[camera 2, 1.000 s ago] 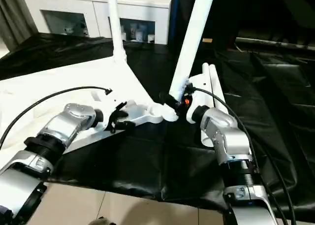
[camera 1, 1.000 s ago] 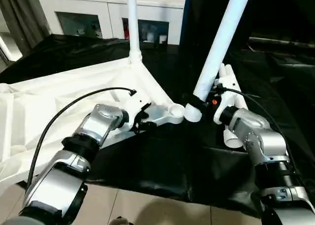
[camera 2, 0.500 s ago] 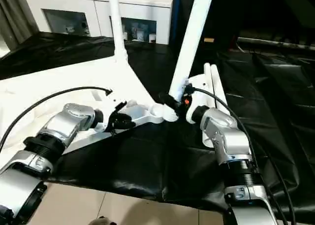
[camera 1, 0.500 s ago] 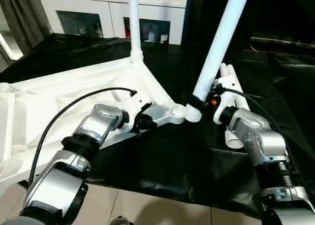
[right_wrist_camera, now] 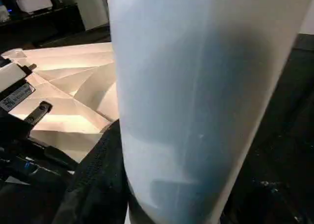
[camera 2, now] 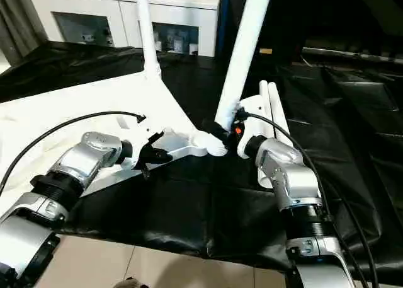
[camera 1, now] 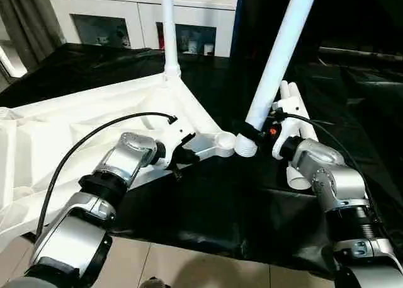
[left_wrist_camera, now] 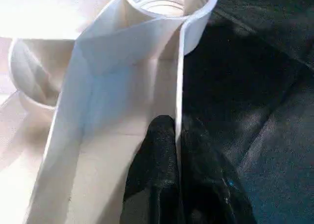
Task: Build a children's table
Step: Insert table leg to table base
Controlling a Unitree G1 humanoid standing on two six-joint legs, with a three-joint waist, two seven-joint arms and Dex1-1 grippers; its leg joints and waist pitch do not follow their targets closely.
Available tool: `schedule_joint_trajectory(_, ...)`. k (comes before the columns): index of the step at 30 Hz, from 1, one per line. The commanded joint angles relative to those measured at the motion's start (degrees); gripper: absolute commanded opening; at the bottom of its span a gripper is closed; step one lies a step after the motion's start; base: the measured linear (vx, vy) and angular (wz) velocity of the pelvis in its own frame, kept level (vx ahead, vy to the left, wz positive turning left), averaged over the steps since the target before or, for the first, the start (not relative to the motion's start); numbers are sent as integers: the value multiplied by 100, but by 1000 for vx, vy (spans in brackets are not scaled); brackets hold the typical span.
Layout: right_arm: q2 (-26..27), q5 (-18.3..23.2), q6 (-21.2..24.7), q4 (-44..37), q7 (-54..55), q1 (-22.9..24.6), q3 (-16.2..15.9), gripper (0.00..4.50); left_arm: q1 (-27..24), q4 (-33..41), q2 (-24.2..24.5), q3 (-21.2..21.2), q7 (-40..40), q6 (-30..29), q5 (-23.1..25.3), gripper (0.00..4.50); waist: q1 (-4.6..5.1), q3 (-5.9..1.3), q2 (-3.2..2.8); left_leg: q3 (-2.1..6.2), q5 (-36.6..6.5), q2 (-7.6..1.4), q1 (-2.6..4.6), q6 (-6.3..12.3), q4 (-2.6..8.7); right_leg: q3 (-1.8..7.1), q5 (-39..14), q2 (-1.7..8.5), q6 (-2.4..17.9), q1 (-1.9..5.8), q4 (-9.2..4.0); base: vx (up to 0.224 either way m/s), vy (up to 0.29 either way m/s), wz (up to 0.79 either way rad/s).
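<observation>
The white tabletop (camera 1: 75, 124) lies upside down on black cloth, ribs facing up. One white leg (camera 1: 168, 29) stands upright in its far corner socket. My left gripper (camera 1: 181, 154) is shut on the tabletop's thin edge wall (left_wrist_camera: 177, 111), just left of the near corner socket (camera 1: 223, 139). One black finger (left_wrist_camera: 157, 165) sits on each side of that wall. My right gripper (camera 1: 250, 133) is shut on a second leg (camera 1: 280, 48), which leans to the right. That leg's lower end (camera 1: 244, 147) is right beside the near corner socket, touching or nearly touching its rim.
Two spare legs (camera 1: 293, 105) lie side by side on the black cloth (camera 1: 214, 200) behind my right wrist. A white glass-door cabinet (camera 1: 119, 20) stands at the back. The cloth's front edge hangs over tiled floor (camera 1: 189, 263).
The held leg keeps the same lean and its lower end is still right beside the near corner socket. My left gripper has just closed on the tabletop edge.
</observation>
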State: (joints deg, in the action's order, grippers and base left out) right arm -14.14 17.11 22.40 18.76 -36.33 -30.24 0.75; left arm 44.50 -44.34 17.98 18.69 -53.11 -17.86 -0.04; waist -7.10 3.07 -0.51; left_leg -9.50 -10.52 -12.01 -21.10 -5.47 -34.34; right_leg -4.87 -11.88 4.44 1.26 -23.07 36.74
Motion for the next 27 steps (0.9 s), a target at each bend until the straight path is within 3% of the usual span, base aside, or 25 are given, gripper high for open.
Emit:
schedule_joint_trajectory(1, -85, 4, 66, -41, -191, -178, -65, 191, -219, 266, 163, 142, -496, 638, 43, 0, -2, -421, -2, 32, -725, -87, -3, 65, 395, 303, -251, 391, 1108, 417, -444, 0, 0, 0)
schedule_joint_trajectory(2, -121, 16, 102, -48, -308, -200, -113, 191, -383, 513, 267, 194, -825, 1055, -14, 0, 21, -432, 0, 33, -646, -94, -5, 84, 394, 304, -129, 390, 1109, 417, -429, 0, 0, 0)
schedule_joint_trajectory(4, -144, 20, 136, -55, -396, -205, -163, 191, -463, 662, 321, 208, -973, 1144, -52, 0, 40, -430, 13, 18, -578, -97, 14, 121, 389, 308, 54, 376, 1165, 400, -411, 0, 0, 0)
schedule_joint_trajectory(5, -161, 23, 161, -61, -456, -206, -197, 191, -516, 763, 355, 216, -1067, 1190, -76, 0, 26, -432, -17, 8, -550, -105, 28, 153, 383, 311, 88, 385, 1211, 383, -405, 0, 0, 0)
schedule_joint_trajectory(6, -181, -12, 170, -51, -586, -175, -312, 191, -630, 984, 393, 188, -1223, 1254, -177, 0, 26, -425, 9, -8, -565, -104, 42, 172, 381, 314, 63, 378, 1218, 364, -420, 0, 0, 0)
schedule_joint_trajectory(9, -140, -57, 145, 10, -618, -142, -397, 191, -739, 1164, 403, 127, -1329, 1334, -296, 0, 2, -418, -2, -9, -583, -125, 43, 171, 394, 315, -62, 392, 1236, 363, -407, 0, 0, 0)
schedule_joint_trajectory(10, -125, -67, 144, 32, -633, -138, -421, 191, -767, 1188, 412, 114, -1342, 1373, -306, 0, 2, -413, -3, -11, -613, -122, 37, 156, 397, 316, -124, 394, 1220, 361, -411, 0, 0, 0)
schedule_joint_trajectory(11, -105, -70, 165, 36, -661, -122, -462, 190, -793, 1190, 424, 103, -1339, 1402, -304, 0, -5, -409, 38, -20, -642, -117, 43, 149, 400, 318, -215, 393, 1186, 360, -428, 0, 0, 0)
schedule_joint_trajectory(13, -92, -71, 181, 37, -681, -111, -488, 190, -811, 1188, 433, 95, -1338, 1421, -301, 0, -19, -401, 18, -17, -650, -111, 34, 128, 403, 322, -359, 398, 1125, 359, -432, 0, 0, 0)
schedule_joint_trajectory(14, -84, -79, 232, 9, -744, -87, -553, 190, -845, 1148, 426, 28, -1342, 1454, -329, 0, -25, -403, 44, -20, -651, -110, 38, 122, 402, 326, -417, 401, 1087, 358, -441, 0, 0, 0)
schedule_joint_trajectory(18, -76, -77, 243, 11, -807, -66, -616, 190, -925, 1161, 365, -193, -1366, 1429, -454, 0, -31, -400, 46, -16, -613, -109, 21, 120, 404, 326, -511, 407, 1015, 359, -441, 0, 0, 0)
schedule_joint_trajectory(26, -24, -152, 100, 244, -775, -115, -625, 190, -1034, 1160, 357, -310, -1389, 1408, -522, 0, -19, -415, 39, -16, -514, -107, 22, 146, 396, 324, -351, 400, 1047, 347, -418, 0, 0, 0)
schedule_joint_trajectory(27, -11, -168, 89, 280, -780, -121, -640, 190, -1040, 1158, 332, -341, -1367, 1394, -551, 0, -14, -410, 71, -24, -524, -108, 28, 158, 398, 326, -350, 395, 1065, 346, -424, 0, 0, 0)
